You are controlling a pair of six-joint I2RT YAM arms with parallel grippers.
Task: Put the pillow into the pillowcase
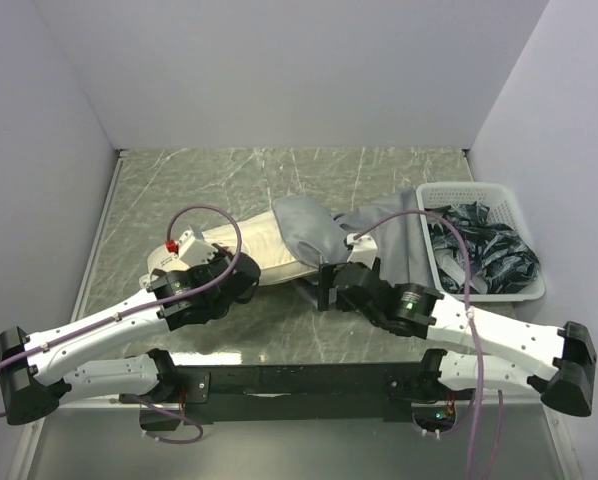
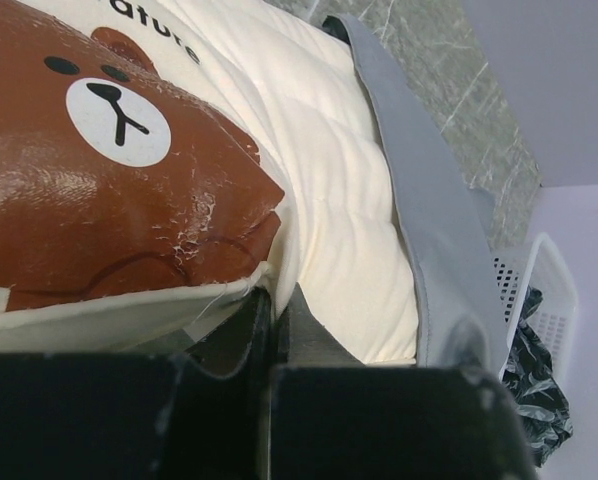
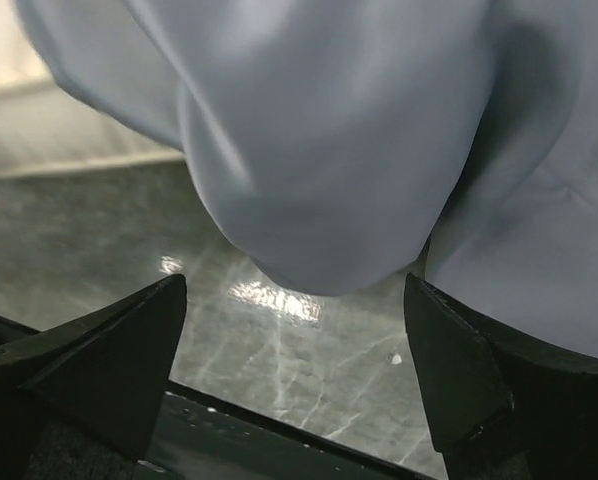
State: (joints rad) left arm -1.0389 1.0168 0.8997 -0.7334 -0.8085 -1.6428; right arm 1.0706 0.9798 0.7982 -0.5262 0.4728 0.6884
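- Cream pillow (image 1: 249, 250) was held up over the marbled tabletop (image 1: 229, 180), its right end covered by the grey pillowcase (image 1: 319, 232) — bear face outside.
- Left jaws were clenched on the pillow's seam at the bear end.
- Right jaws stood released — wide apart, just beside a hanging pillowcase fold, grasping nothing.
- White basket (image 1: 519, 200) sat at the right.

- pillow (image 1: 254, 250): far end hidden inside pillowcase (image 1: 314, 230); near edge partly covered by left gripper (image 2: 274, 335) in the top view.
- lettering (image 2: 159, 38): cut by the top edge of the left wrist view, only its tail readable.
- bear face (image 2: 99, 170): cropped at the left.
- basket (image 1: 476, 190), contents (image 1: 489, 255): dark crumpled heap, unidentifiable.
- pillowcase, right wrist view: blurred, cropped on two sides.
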